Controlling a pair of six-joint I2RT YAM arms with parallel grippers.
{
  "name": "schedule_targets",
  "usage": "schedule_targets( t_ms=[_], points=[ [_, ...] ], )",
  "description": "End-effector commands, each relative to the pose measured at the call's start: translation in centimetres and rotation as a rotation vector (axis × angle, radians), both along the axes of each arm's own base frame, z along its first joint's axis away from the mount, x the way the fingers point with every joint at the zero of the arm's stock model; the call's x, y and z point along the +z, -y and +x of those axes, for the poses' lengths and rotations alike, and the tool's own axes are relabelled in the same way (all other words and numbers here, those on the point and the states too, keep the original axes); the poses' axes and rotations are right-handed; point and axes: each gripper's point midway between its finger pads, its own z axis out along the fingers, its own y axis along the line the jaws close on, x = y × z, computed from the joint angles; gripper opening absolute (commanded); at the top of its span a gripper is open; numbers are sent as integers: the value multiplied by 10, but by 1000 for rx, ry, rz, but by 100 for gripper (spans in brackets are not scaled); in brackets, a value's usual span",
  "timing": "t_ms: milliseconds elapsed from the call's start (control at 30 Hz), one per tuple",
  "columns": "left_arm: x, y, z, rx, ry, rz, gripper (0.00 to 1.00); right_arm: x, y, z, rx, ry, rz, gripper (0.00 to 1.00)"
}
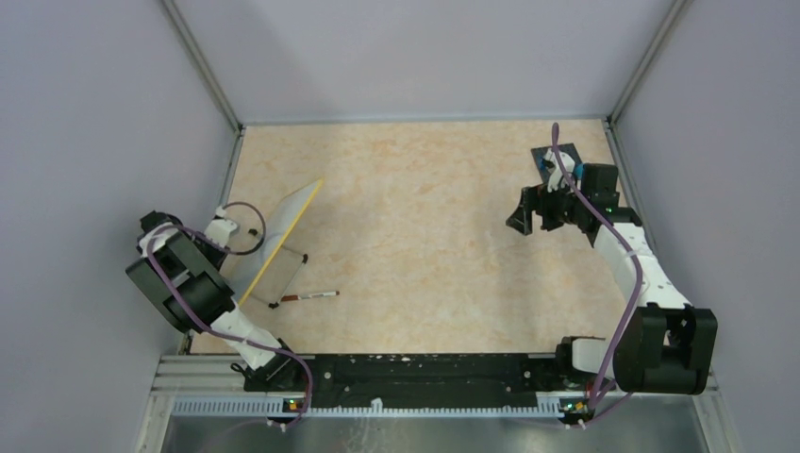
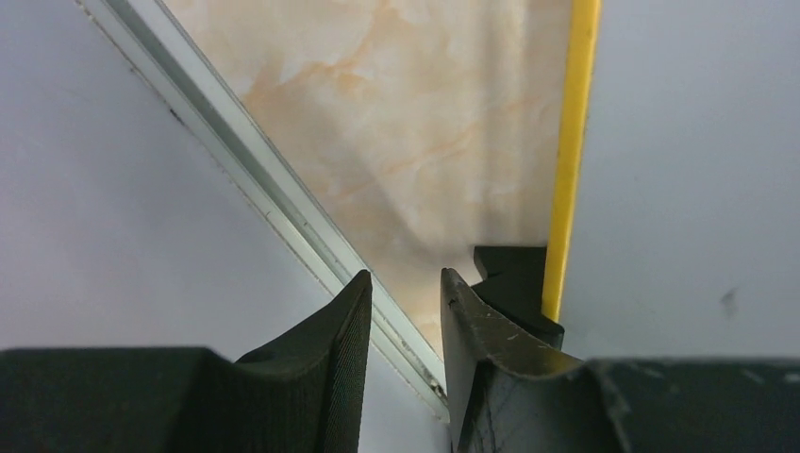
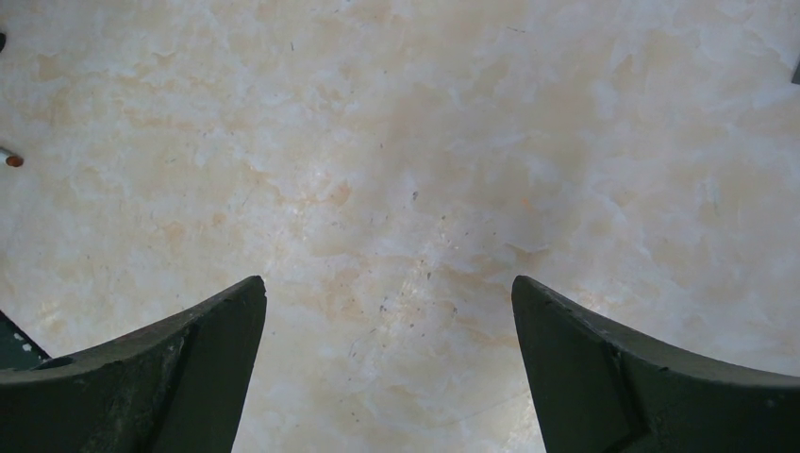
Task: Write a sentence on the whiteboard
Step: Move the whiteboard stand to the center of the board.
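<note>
The left claw [image 2: 406, 283], partly released, grasps nothing; the whiteboard [image 2: 679, 142] stands just right of it. The right claw [image 3: 387, 283] is released wide.

**Open middle, tight left edge**

Broad free bench [image 1: 425, 255] across the centre and lower middle of the top view. At left, blocked by the whiteboard [image 1: 278, 231], tilted up on edge, with a marker [image 1: 309, 296] lying just right of its lower end. Only a narrow strip between the board's yellow rim and the left wall, filled by the left claw [image 2: 406, 321]. At upper right, a studded plate [image 1: 557, 151] in the corner. Bare bench beneath the wide-spread right claw [image 3: 387, 283].
</note>
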Motion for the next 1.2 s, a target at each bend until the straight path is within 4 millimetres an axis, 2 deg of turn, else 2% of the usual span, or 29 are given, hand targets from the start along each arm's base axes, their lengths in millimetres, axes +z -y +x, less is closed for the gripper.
schedule_targets(
  t_ms=[0, 133, 400, 500, 633, 733, 833, 1000, 1167],
  points=[
    [-4, 35, -6, -54, 1, -133, 38, 1, -1, 3, 15, 21, -4, 98],
    [-8, 62, -18, -61, -30, -229, 37, 1, -1, 3, 14, 19, -1, 98],
    [-14, 97, -27, -39, -53, -364, 37, 1, -1, 3, 16, 17, 0, 98],
    [-9, 77, -22, -44, -50, -287, 39, 2, -1, 3, 16, 20, -2, 98],
    [16, 40, -8, -77, -20, -160, 41, 2, -2, 2, 20, 18, 0, 98],
    [30, 20, -6, -122, -39, -89, 43, 1, -3, 1, 24, 16, 5, 98],
    [32, 16, -19, -219, -91, -55, 44, -1, -3, 1, 27, 14, 5, 98],
    [23, 28, -56, -448, -167, -36, 44, 0, -4, 0, 33, 15, 10, 98],
    [29, 43, -58, -594, -128, -94, 44, 0, -6, 1, 38, 4, 21, 98]
  ],
)
